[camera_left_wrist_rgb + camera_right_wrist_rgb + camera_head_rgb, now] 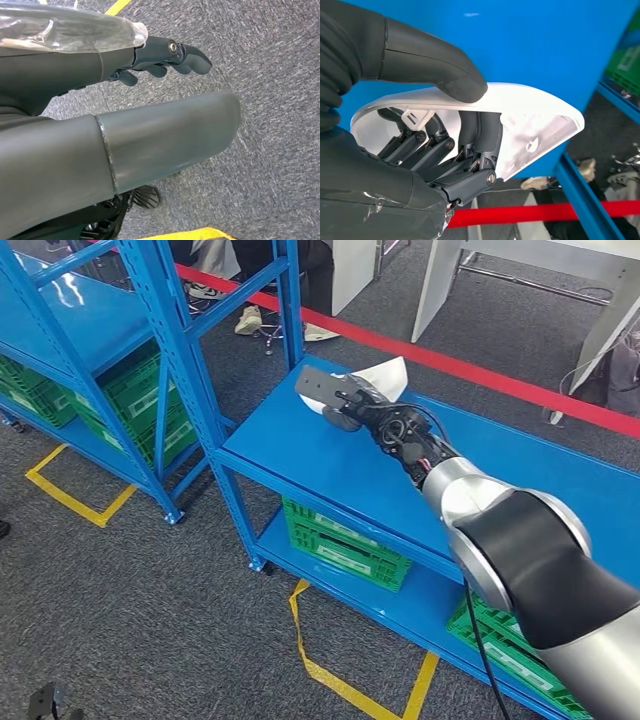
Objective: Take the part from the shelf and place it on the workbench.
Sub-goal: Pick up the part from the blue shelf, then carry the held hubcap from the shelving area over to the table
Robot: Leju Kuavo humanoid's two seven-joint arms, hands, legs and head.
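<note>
The part (386,374) is a white curved plastic shell lying at the far edge of the blue shelf board (302,455). My right arm reaches out across the board, and my right hand (353,405) is on the part. In the right wrist view the hand (444,150) grips the part (535,120), the thumb (433,62) pressing on its outer face and the fingers (478,130) curled inside the shell. My left hand (158,135) hangs over grey carpet with its fingers partly bent, holding nothing.
Green crates (343,540) sit on the lower board under the part. A second blue rack (90,320) with green crates stands to the left. Yellow tape (355,685) marks the floor, and a red tape is strung above it. A person's shoes (249,320) and white table legs (445,270) lie beyond.
</note>
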